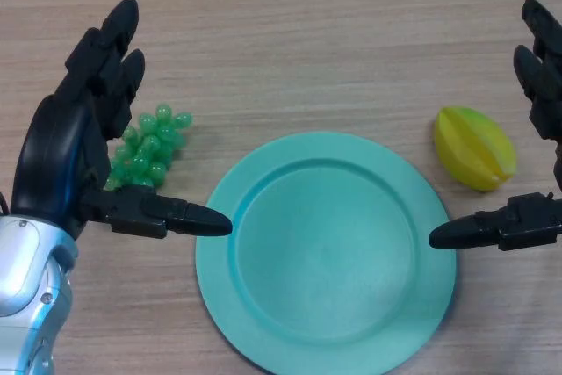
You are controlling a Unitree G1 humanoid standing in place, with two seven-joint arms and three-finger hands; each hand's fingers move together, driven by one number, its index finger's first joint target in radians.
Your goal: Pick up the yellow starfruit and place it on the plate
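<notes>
The yellow starfruit (474, 147) lies on the wooden table just right of the teal plate (263, 305), close to its upper right rim. My right hand (543, 85) shows at the right edge, open, fingers straight up beside the fruit and thumb (479, 230) pointing left below it, not touching it. My left hand (75, 129) is open at the left, thumb (176, 214) reaching toward the plate's left rim. The plate holds nothing.
A bunch of green grapes (147, 148) lies left of the plate, partly behind my left hand. Bare wooden table (307, 32) stretches across the far side.
</notes>
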